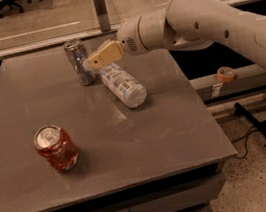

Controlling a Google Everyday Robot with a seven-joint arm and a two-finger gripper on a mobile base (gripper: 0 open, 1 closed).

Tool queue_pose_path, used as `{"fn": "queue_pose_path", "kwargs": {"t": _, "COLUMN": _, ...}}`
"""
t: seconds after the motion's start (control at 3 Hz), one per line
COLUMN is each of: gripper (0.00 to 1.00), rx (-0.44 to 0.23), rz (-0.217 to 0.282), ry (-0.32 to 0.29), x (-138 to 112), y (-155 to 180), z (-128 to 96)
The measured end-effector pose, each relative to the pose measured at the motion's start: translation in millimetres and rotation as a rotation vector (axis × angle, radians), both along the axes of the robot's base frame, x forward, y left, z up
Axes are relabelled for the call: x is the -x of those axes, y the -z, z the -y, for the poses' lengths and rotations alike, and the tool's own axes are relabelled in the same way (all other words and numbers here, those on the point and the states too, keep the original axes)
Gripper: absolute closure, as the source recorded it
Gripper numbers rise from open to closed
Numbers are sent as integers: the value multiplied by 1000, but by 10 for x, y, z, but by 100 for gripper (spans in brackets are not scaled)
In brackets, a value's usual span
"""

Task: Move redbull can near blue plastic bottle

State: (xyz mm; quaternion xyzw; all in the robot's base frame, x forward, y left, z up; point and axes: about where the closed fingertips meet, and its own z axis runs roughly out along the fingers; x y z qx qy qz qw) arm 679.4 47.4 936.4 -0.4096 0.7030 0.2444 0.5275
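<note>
Grey table (pixel 167 127): redbull can (pixel 75 54) upright beside lying blue plastic bottle (pixel 124 85); pincer (pixel 88 64) by can, not gripping it.
</note>
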Motion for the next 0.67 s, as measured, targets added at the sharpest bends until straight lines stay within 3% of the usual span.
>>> {"fn": "queue_pose_path", "kwargs": {"t": 0.33, "gripper": 0, "rx": 29, "rz": 2, "ry": 163, "x": 183, "y": -98, "z": 665}}
{"fn": "queue_pose_path", "kwargs": {"t": 0.67, "gripper": 0, "rx": 40, "rz": 0, "ry": 191, "x": 289, "y": -124, "z": 748}}
